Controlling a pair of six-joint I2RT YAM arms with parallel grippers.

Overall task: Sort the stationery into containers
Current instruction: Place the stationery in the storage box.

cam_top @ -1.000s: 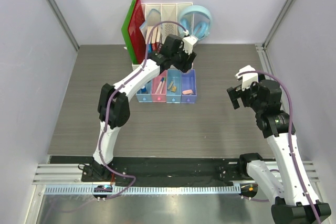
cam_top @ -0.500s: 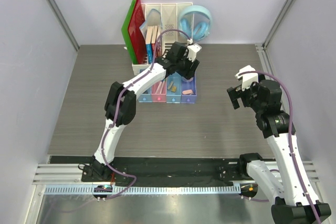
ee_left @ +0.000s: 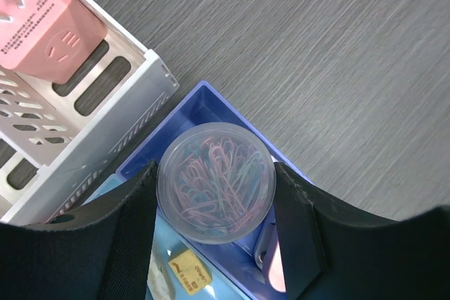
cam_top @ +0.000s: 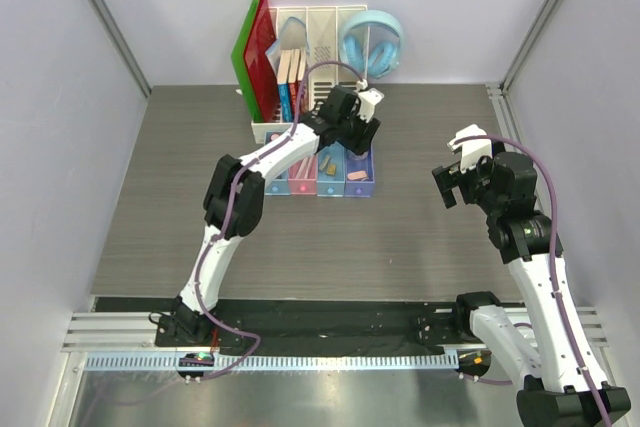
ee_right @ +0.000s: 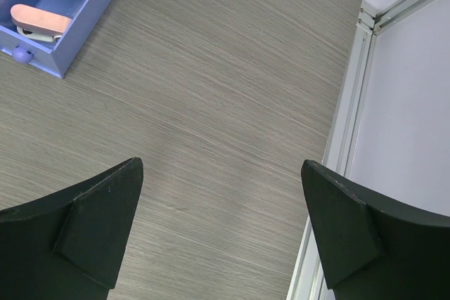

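Left pincer (ee_left: 214, 173) clamped, arm outstretched; right pincer (ee_right: 221, 166) agape

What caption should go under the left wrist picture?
Left end effector holds a clear tub of colourful paper clips over the purple-blue tray.

Top view. Row of four trays (cam_top: 320, 169) lies mid-desk (cam_top: 180, 197); the slotted organizer (cam_top: 312, 32) stands just beside it at 12 o'clock, with folders (cam_top: 255, 52) at its 9 o'clock end and headphones (cam_top: 372, 42) at its 3 o'clock end. The left hand (ee_left: 214, 194), a round tub of clips (ee_left: 216, 182) between its fingers, is over the 12 o'clock end of the 3 o'clock tray. The right hand (cam_top: 452, 182) hangs well apart at 3 o'clock.
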